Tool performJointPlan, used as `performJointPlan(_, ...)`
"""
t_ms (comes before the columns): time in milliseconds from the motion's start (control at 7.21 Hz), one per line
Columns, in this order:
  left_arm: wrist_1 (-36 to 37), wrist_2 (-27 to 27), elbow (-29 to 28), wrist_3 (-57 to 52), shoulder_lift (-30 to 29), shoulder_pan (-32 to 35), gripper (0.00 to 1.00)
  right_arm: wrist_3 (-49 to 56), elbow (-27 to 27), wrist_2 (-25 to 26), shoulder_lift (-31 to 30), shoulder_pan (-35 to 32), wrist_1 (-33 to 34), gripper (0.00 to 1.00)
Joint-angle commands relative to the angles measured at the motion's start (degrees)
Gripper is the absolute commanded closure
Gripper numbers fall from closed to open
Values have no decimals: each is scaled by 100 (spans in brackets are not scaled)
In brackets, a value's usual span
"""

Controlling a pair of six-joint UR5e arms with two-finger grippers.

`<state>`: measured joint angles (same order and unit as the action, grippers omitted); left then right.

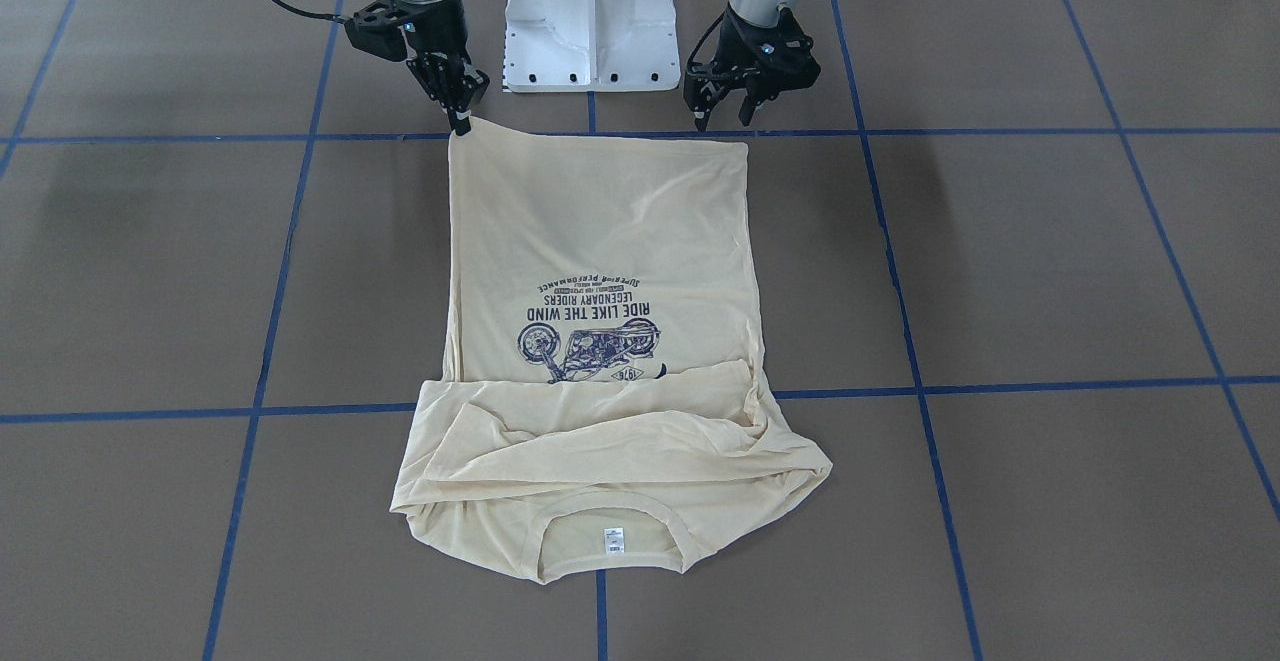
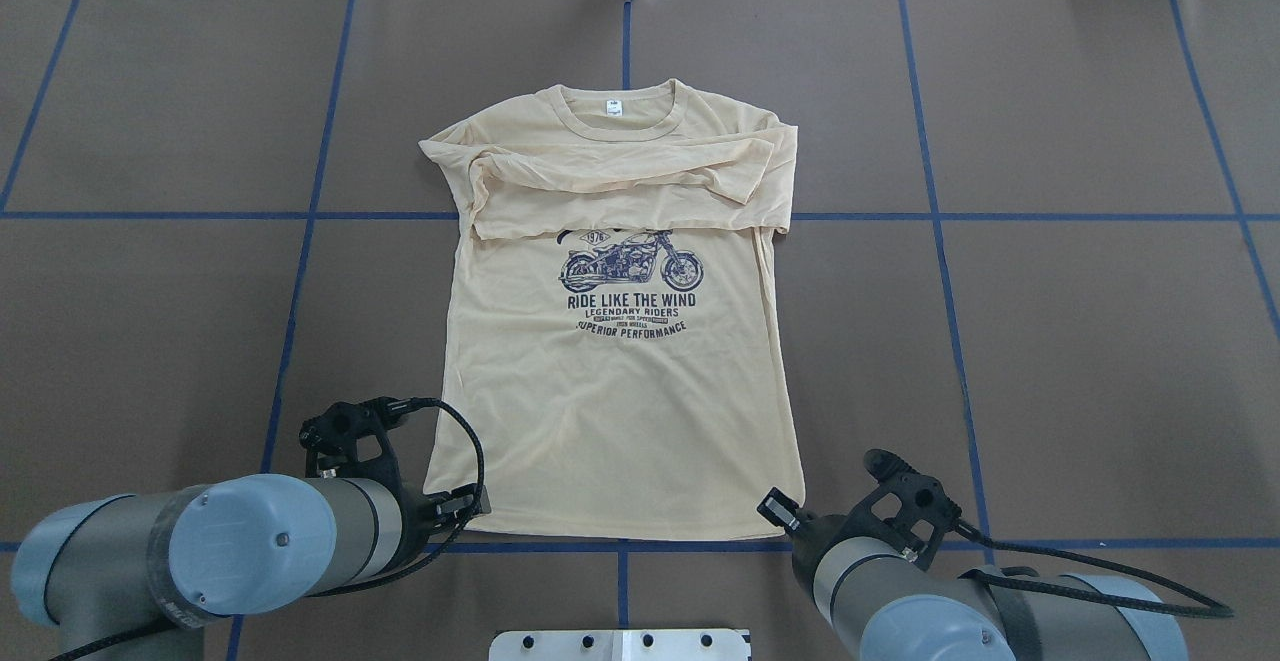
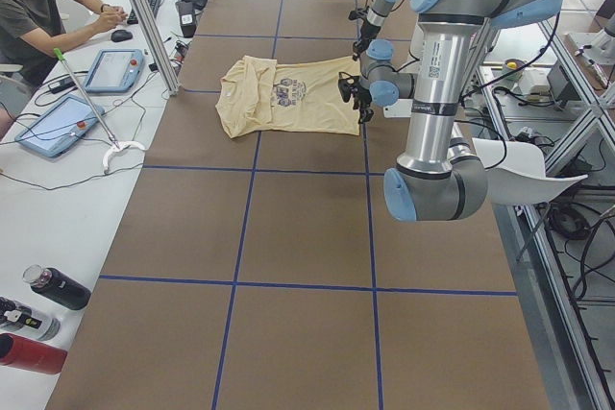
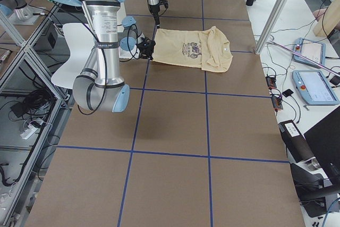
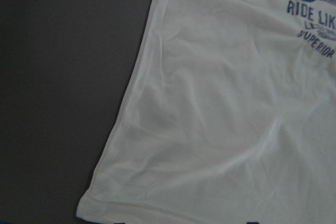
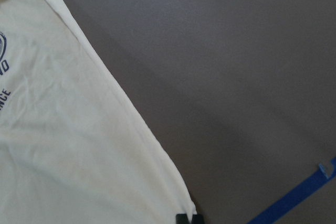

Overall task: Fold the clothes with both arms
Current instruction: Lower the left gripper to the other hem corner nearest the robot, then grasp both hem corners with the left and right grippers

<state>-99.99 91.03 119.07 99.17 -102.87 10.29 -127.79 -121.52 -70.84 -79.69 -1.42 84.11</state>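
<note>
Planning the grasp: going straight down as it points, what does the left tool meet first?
Probably the T-shirt at its hem corner, flat under the open left tool; depth is unclear, so perhaps the table beside it.

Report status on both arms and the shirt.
Right gripper shut on T-shirt hem corner. Left gripper open at other hem corner. Sleeves folded across chest. Nothing blocking the fold.

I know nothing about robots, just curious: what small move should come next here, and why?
Probably the left gripper should lower onto its hem corner of the T-shirt and close. It hangs open just off that corner, while the right gripper looks already pinched on the other corner. Then both could lift the hem.
</note>
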Motion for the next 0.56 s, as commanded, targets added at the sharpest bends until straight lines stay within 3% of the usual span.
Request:
performJointPlan(0, 6, 3, -103, 14, 48, -89, 37, 0, -3, 0, 7, 1, 0, 100)
performJointPlan(416, 6, 3, -190, -21, 66, -71, 38, 0, -47, 0, 7, 1, 0, 100)
